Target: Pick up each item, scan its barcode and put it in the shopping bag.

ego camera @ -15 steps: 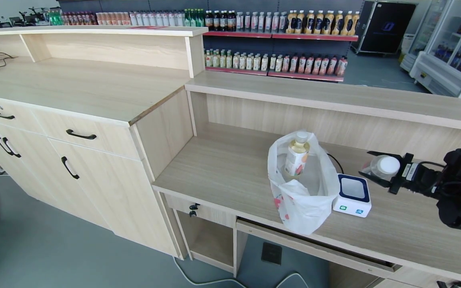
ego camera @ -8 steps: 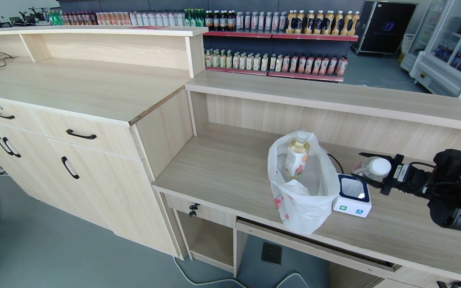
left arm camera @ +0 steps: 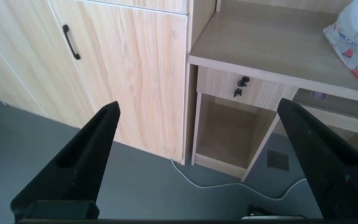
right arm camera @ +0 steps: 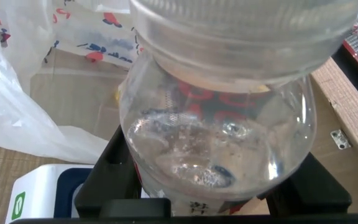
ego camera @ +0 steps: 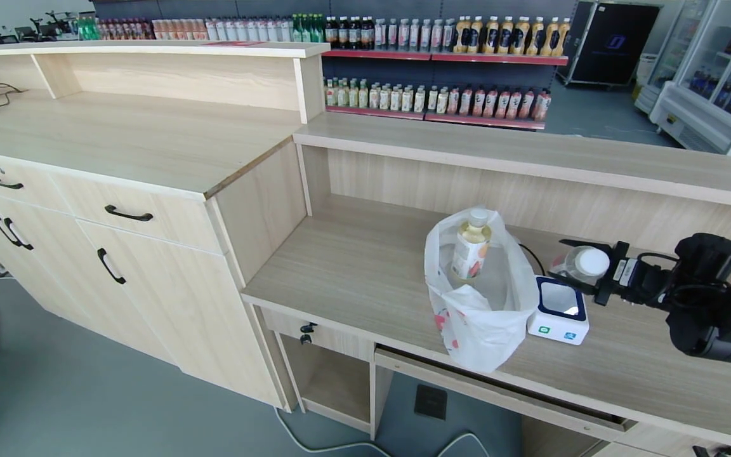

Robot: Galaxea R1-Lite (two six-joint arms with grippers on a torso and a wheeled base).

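The right gripper (ego camera: 559, 259) is clamped on the clear white-capped bottle (ego camera: 582, 262), held just above the back edge of the scanner (ego camera: 559, 310), which sits near the front edge of the counter (ego camera: 353, 266) beside the shopping bag (ego camera: 476, 317). To scan well, the barcode probably needs turning to face the scanner window and holding steady there, clear of the bag's loose rim.

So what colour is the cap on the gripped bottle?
The bottle has a white cap; clearest in the head view.
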